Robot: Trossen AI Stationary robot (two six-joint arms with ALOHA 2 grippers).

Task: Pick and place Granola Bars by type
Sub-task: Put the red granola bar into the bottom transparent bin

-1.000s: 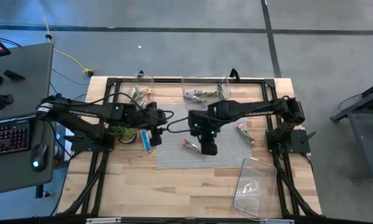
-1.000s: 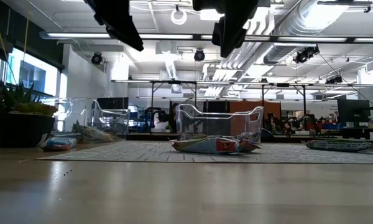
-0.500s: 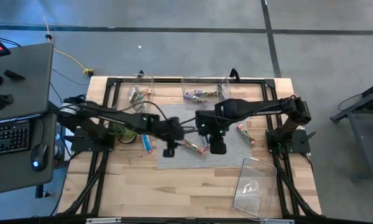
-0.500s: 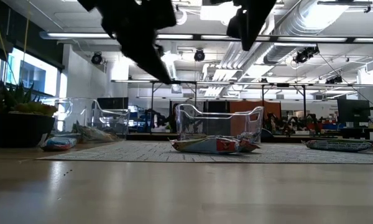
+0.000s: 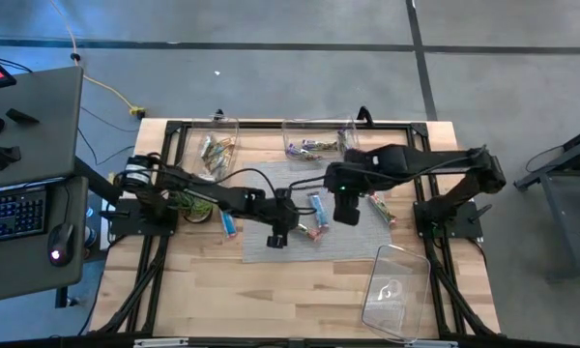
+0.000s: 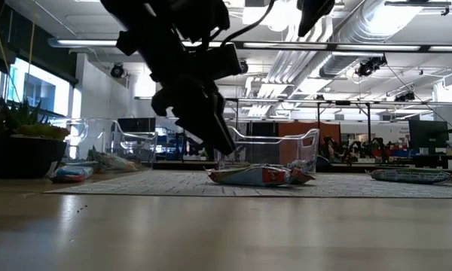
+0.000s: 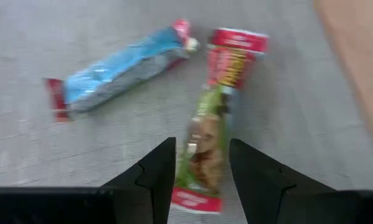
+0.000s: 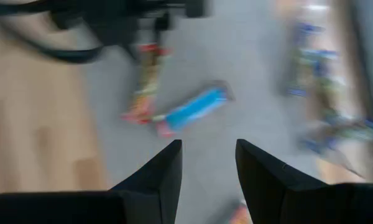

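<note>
On the grey mat (image 5: 353, 237) lie a green/red granola bar (image 5: 307, 230), a blue bar (image 5: 317, 206) just beyond it, and another green/red bar (image 5: 379, 209) to the right. A second blue bar (image 5: 229, 223) rests on the wood beside the plant. My left gripper (image 5: 278, 235) hangs open low over the mat. In its wrist view its fingers (image 7: 202, 142) stand on either side of the near end of the green/red bar (image 7: 208, 143), with the blue bar (image 7: 121, 68) beyond. My right gripper (image 5: 346, 211) is open, higher up, right of both bars (image 8: 189, 112).
Two clear bins at the far edge hold bars, one on the left (image 5: 216, 145) and one in the middle (image 5: 319, 143). An empty clear bin (image 5: 396, 290) lies at the near right. A potted plant (image 5: 188, 205) stands left of the mat. A keyboard desk is beyond the table's left edge.
My left gripper has swung from beside the plant toward the table's right and come down over the green/red bar in the middle of the mat. My right gripper has risen and drawn off toward the right, uncovering the blue bar. The bars have stayed where they were.
</note>
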